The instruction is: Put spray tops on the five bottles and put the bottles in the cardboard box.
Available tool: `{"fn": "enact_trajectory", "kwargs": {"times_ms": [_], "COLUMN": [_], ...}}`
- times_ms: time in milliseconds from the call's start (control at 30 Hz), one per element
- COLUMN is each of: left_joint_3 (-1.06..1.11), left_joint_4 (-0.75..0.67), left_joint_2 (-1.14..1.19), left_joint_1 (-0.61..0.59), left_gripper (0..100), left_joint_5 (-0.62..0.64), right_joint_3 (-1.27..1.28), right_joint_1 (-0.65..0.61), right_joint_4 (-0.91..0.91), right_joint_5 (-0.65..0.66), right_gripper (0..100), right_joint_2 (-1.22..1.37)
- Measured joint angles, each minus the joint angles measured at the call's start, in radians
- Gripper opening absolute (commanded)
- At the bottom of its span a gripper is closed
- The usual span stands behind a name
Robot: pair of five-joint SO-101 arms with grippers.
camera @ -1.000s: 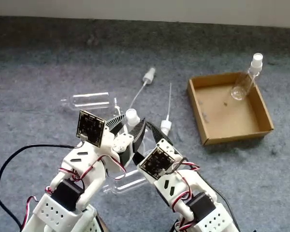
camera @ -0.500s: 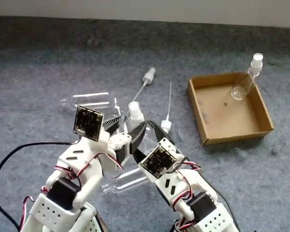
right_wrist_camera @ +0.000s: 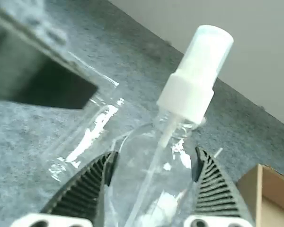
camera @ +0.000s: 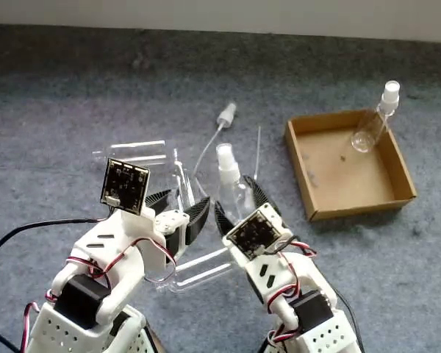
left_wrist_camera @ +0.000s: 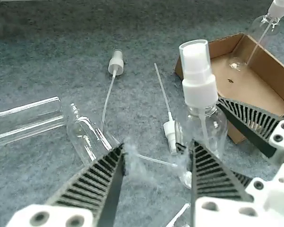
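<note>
My right gripper (camera: 237,197) is shut on a clear bottle (camera: 233,187) that stands upright with a white spray top (camera: 226,157) on it. The same bottle (right_wrist_camera: 154,175) sits between the ribbed fingers (right_wrist_camera: 83,189) in the right wrist view. My left gripper (left_wrist_camera: 157,150) is open just beside that bottle (left_wrist_camera: 201,124), with nothing between its fingers; in the high view this left gripper (camera: 182,204) is left of the bottle. The cardboard box (camera: 397,173) lies to the right, and a capped bottle (camera: 373,123) leans on its far wall.
Three uncapped bottles lie on the grey felt: one (camera: 132,152) far left, one (camera: 182,182) by my left gripper, one (camera: 200,268) between the arms. A loose spray top (camera: 226,115) with its tube lies beyond them. Another spray top (left_wrist_camera: 169,130) lies near the held bottle.
The left gripper has let go of the spray top and drawn back to the left, open. The right gripper has carried the capped bottle slightly right.
</note>
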Motion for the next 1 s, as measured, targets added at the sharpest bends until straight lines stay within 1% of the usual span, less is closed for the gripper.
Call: {"fn": "enact_trajectory", "kwargs": {"times_ms": [100, 200, 267, 500, 600, 667, 867, 1000], "left_joint_3": [0.0, 0.0, 0.002, 0.106, 0.13, 0.135, 0.14, 0.167], "left_joint_4": [0.0, 0.0, 0.0, 0.0, 0.0, 0.0, 0.0, 0.0], "left_joint_2": [0.0, 0.0, 0.0, -0.002, 0.0, 0.0, 0.0, 0.0], "left_joint_1": [0.0, 0.002, 0.008, 0.146, 0.169, 0.18, 0.192, 0.288], "left_gripper": [17, 17, 17, 17, 17, 17, 17, 17], "left_joint_5": [0.008, 0.094, 0.144, 0.169, 0.169, 0.169, 0.169, 0.169], "right_joint_3": [-0.034, -0.103, -0.15, -0.259, -0.29, -0.305, -0.344, -0.345], "right_joint_1": [0.071, 0.112, 0.118, 0.121, 0.118, 0.091, -0.086, -0.161], "right_joint_4": [0.0, 0.0, 0.0, 0.0, 0.0, 0.0, 0.0, 0.0], "right_joint_5": [0.0, 0.0, -0.017, -0.224, -0.29, -0.307, -0.313, -0.315], "right_gripper": [12.0, 12.0, 12.0, 12.0, 12.0, 12.0, 12.0, 12.0], "right_joint_2": [0.0, 0.0, 0.0, 0.0, -0.002, -0.002, -0.002, -0.002]}}
